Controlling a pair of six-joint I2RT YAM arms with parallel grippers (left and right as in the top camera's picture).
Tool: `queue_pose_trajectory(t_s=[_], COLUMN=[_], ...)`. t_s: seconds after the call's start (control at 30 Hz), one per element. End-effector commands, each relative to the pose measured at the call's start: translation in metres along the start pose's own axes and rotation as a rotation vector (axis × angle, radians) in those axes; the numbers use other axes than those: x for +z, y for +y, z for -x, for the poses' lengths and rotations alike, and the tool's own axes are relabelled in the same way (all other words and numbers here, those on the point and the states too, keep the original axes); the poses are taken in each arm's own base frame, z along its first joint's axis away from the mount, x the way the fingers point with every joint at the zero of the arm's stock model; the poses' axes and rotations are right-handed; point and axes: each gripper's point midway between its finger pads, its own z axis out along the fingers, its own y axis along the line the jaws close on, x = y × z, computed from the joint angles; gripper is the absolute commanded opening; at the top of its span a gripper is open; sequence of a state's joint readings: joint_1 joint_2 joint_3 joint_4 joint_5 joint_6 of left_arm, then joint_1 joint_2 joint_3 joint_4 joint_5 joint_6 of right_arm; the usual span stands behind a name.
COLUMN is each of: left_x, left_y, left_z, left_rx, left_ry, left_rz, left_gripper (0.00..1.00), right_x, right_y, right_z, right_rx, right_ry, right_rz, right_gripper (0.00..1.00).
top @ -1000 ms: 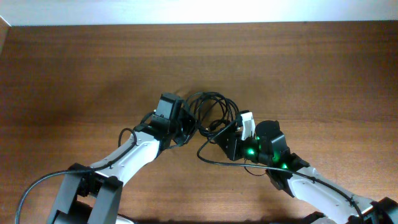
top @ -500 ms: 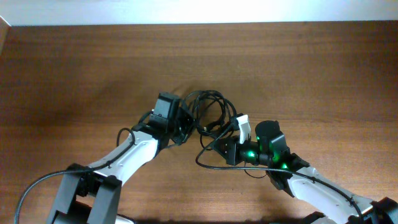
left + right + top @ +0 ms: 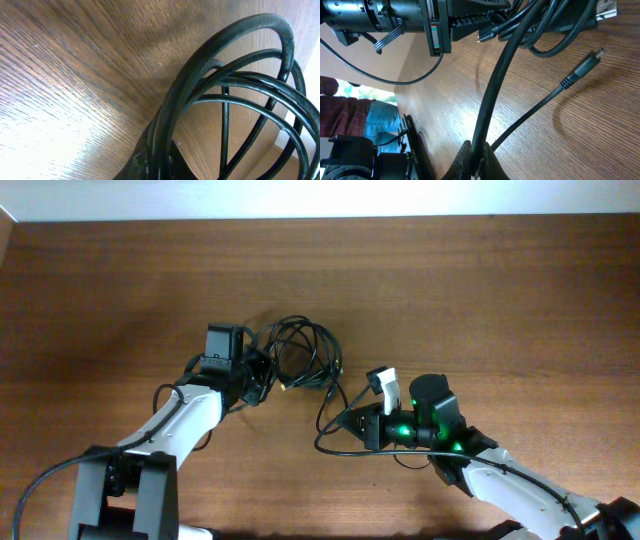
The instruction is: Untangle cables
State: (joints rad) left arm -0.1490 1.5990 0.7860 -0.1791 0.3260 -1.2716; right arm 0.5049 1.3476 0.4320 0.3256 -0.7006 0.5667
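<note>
Moved: left arm [image 3: 190, 405] swung out toward its own side over the last second and dragged the cables [image 3: 300, 355] along with it, so the whole knot now sits further from the right arm than it did. Right side has barely budged in the last half second.
Left end effector [image 3: 262, 372]: clenched on the edge of the bundle. On its wrist cam a handful of black loops all funnel down into the grip at the bottom of the shot and fan out above the wood.
Right end effector [image 3: 476, 162]: also clamped tight, pinching one thick cord [image 3: 495, 90] right between the fingertips.
Thick cord: goes from that pinch up in a gentle curve to the knot at the top of the right wrist view, where the left arm's wrist is too.
Thin cord [image 3: 540, 102]: a second, skinnier one comes out from beside the same fingertips and ends in a plug [image 3: 582, 65] with a little metal tip. The plug stops just short of the bundle and throws a shadow on the wood. Can't tell if it's actually touching down.
Where the cables are: about mid surface [image 3: 480, 300], a loose round coil of several loops, between the two arms but clearly nearer the left one.
Tail: from overhead, one strand curves down from the coil and runs to the right fingertips.
Surface: dark brown wood grain.
</note>
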Motion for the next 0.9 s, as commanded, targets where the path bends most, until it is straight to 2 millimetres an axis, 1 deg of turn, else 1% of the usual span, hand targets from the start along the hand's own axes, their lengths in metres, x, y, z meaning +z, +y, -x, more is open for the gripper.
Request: queue_pose_trajectory(t_s=[0.0, 0.1, 0.13, 0.17, 0.2, 0.23, 0.3, 0.33, 0.37, 0.47, 0.53, 0.73, 0.77, 0.8, 0.87], left_x=[0.000, 0.000, 0.000, 0.000, 0.000, 0.000, 0.000, 0.000, 0.000, 0.000, 0.000, -0.001, -0.001, -0.001, -0.001], left_y=[0.002, 0.002, 0.002, 0.001, 0.001, 0.001, 0.000, -0.001, -0.002, -0.007, -0.010, -0.017, -0.018, -0.020, -0.020], left_z=[0.005, 0.005, 0.005, 0.005, 0.005, 0.005, 0.005, 0.005, 0.006, 0.007, 0.008, 0.011, 0.011, 0.011, 0.011], left_rx=[0.030, 0.100, 0.127, 0.169, 0.191, 0.206, 0.221, 0.223, 0.235, 0.299, 0.364, 0.629, 0.663, 0.691, 0.768], left_ry=[-0.009, -0.009, -0.009, -0.009, -0.010, -0.010, -0.012, -0.014, -0.015, -0.024, -0.032, -0.056, -0.061, -0.065, -0.070], left_rz=[0.003, 0.003, 0.003, 0.002, 0.001, 0.000, -0.004, -0.007, -0.010, -0.028, -0.040, -0.056, -0.062, -0.066, -0.066], left_gripper=[0.00, 0.00, 0.00, 0.00, 0.00, 0.00, 0.00, 0.00, 0.00, 0.00, 0.00, 0.00, 0.00, 0.00, 0.00], right_x=[0.002, 0.002, 0.002, 0.002, 0.002, 0.002, 0.002, 0.002, 0.002, 0.002, 0.002, 0.002, 0.001, 0.001, 0.001], right_y=[0.004, 0.000, -0.001, -0.001, -0.001, -0.001, -0.001, -0.001, -0.001, -0.001, -0.001, -0.005, -0.006, -0.007, -0.008], right_z=[0.001, 0.004, 0.004, 0.004, 0.004, 0.004, 0.004, 0.004, 0.004, 0.004, 0.004, 0.007, 0.008, 0.008, 0.009], right_rx=[-0.022, -0.021, -0.021, -0.021, -0.020, -0.021, -0.021, -0.021, -0.021, -0.021, -0.021, -0.014, -0.013, -0.013, -0.009], right_ry=[0.008, -0.007, -0.011, -0.011, -0.010, -0.010, -0.010, -0.010, -0.010, -0.010, -0.010, -0.025, -0.030, -0.033, -0.038], right_rz=[0.017, -0.008, -0.014, -0.013, -0.013, -0.013, -0.013, -0.013, -0.013, -0.013, -0.013, -0.035, -0.043, -0.049, -0.054], right_gripper=[0.04, 0.04, 0.07, 0.20, 0.26, 0.36, 0.62, 0.69, 0.73, 0.78, 0.79, 0.80, 0.81, 0.84, 0.85])
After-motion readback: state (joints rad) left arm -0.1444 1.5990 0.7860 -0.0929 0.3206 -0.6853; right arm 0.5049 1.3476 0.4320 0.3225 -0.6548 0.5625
